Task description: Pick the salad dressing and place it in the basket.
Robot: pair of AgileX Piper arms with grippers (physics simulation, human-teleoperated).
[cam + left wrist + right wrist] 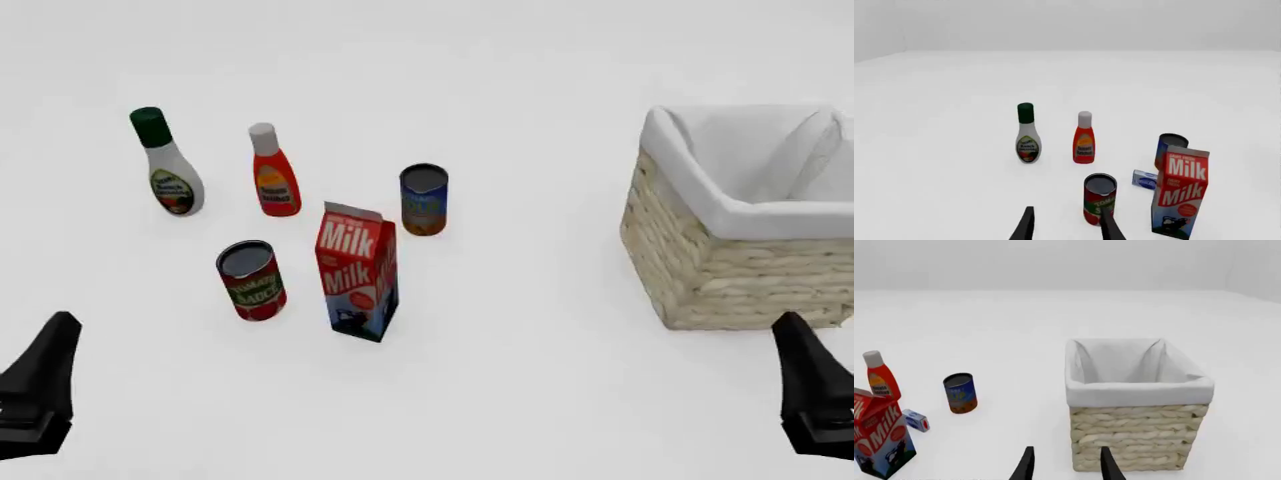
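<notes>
So the salad dressing [167, 168] is standing upright way over at the far left of the table [534, 380], the farthest-left item of the whole bunch. Right next to it on the right, not touching, is the red-orange bottle [274, 175] with the white cap. Nearer in you've got a red tomato sauce can [251, 280], a milk carton [356, 272] just right of that, and a blue can [423, 199] a bit farther back. The wrist views also show a little blue-and-white box [1144, 179] lying flat by the carton.

The left gripper [1066, 227] sits low at the near left edge, well short of the dressing, with the tomato can between them and slightly right. Its fingers are spread apart, nothing between them. The bottle is ahead of it and a touch left in the left wrist view.

The basket [721, 270] is off on the right side, well apart from the groceries, lining folded over the rim. The right gripper [1066, 467] hangs just near of it, fingers also apart and holding nothing.
</notes>
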